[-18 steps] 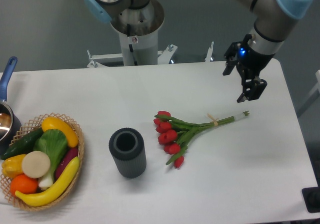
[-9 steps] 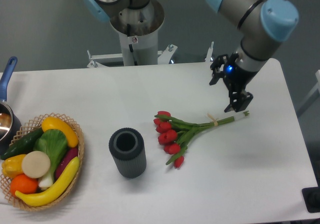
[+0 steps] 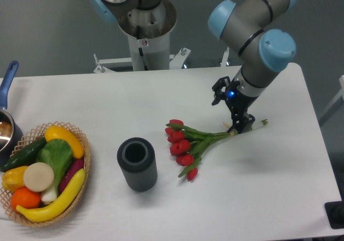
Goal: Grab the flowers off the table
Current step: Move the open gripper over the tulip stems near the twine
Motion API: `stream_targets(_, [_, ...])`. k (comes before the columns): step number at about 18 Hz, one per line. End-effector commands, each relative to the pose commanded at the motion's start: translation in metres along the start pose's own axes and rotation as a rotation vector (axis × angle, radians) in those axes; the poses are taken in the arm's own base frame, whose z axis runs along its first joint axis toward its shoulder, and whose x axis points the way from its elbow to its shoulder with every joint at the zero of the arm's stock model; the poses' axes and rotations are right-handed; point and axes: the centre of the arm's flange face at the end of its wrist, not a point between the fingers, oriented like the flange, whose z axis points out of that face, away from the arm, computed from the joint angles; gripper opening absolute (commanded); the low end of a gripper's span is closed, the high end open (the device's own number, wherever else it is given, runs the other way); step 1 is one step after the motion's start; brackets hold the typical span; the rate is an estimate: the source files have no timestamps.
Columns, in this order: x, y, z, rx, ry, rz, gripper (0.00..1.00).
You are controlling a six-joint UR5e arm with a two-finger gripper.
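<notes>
Flowers, a red tulip bunch with green stems (image 3: 201, 140), lie flat at the centre of my white matte worktop (image 3: 279, 198), stems pointing to 2 o'clock. My black pincer (image 3: 240, 126) sits over the banded stems, jaws open. Approach step; next I must close on the stems.

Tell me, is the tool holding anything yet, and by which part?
Nothing yet. The tool is above the stems of the flowers, near the pale band, but the flowers lie flat on the table and the jaws are open.
</notes>
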Motion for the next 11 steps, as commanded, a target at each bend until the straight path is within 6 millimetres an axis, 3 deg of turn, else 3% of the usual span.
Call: stream_targets(11, [-0.005, -0.012, 0.045, -0.008, -0.019, -0.048, 1.0])
